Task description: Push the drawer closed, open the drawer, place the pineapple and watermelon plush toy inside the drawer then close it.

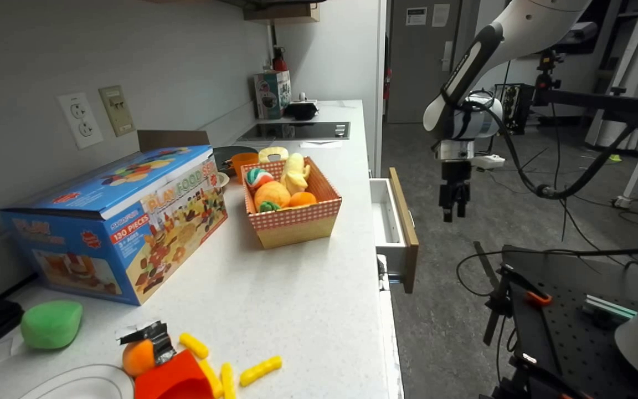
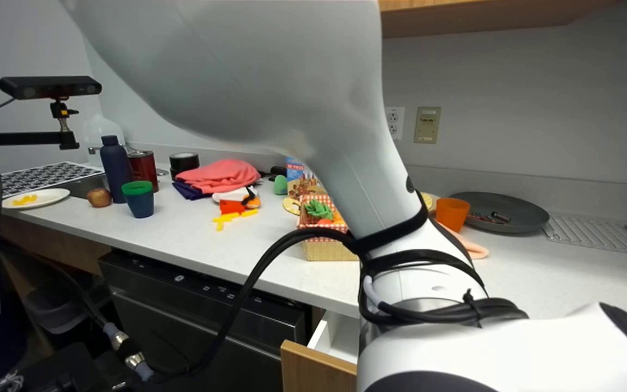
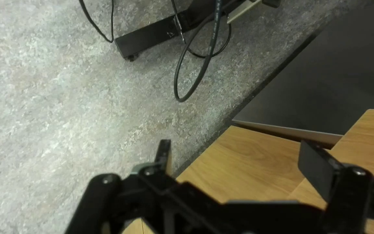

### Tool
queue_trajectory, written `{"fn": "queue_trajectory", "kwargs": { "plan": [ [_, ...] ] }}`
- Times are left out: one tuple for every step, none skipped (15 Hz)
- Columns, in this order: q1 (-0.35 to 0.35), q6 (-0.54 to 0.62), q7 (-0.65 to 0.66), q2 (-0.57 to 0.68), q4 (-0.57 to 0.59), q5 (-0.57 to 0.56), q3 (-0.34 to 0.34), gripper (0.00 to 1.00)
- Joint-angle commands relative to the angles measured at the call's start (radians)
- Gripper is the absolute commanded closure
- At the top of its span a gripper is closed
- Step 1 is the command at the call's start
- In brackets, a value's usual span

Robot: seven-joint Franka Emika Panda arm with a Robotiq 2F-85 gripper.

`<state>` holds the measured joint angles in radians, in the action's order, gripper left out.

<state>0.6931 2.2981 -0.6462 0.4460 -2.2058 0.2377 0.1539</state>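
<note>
While the wood-fronted drawer [image 1: 404, 213] jutted from beneath the countertop [image 1: 297, 299], the Robotiq gripper [image 1: 454, 212] hung beyond it, jaws spread and empty, presumably to push it shut; plush fruit [image 1: 272, 194] sat in the gingham basket [image 1: 296, 230].

In an exterior view, a blue box [image 1: 117, 221] stands left on the bench [image 1: 297, 310], yellow sticks [image 1: 261, 370] lie near, a cooktop [image 1: 297, 131] far.

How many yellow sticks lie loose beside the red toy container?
4. In an exterior view: the uppermost stick, a second stick beside the red toy container, a third stick just right of that, and the rightmost stick. More may be hidden.
</note>
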Motion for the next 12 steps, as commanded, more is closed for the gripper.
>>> {"fn": "queue_trajectory", "kwargs": {
  "plan": [
    [-0.029,0.072,-0.101,-0.169,-0.138,-0.016,-0.003,0.00],
    [-0.042,0.096,-0.130,-0.205,-0.169,-0.019,-0.001,0.00],
    [-0.057,0.106,-0.166,-0.240,-0.197,-0.023,0.003,0.00],
    [-0.076,0.123,-0.191,-0.273,-0.224,-0.028,0.008,0.00],
    [-0.099,0.142,-0.210,-0.304,-0.251,-0.037,0.014,0.00],
    [-0.122,0.153,-0.227,-0.337,-0.277,-0.051,0.021,0.00],
    [-0.149,0.161,-0.232,-0.372,-0.308,-0.081,0.029,0.00],
    [-0.175,0.158,-0.238,-0.402,-0.332,-0.114,0.038,0.00],
    [-0.199,0.158,-0.244,-0.432,-0.356,-0.150,0.048,0.00],
    [-0.201,0.130,-0.219,-0.343,-0.276,-0.088,0.066,0.00],
    [-0.224,0.132,-0.217,-0.371,-0.301,-0.111,0.073,0.00],
    [-0.236,0.134,-0.216,-0.392,-0.319,-0.123,0.077,0.00]
  ]
}}
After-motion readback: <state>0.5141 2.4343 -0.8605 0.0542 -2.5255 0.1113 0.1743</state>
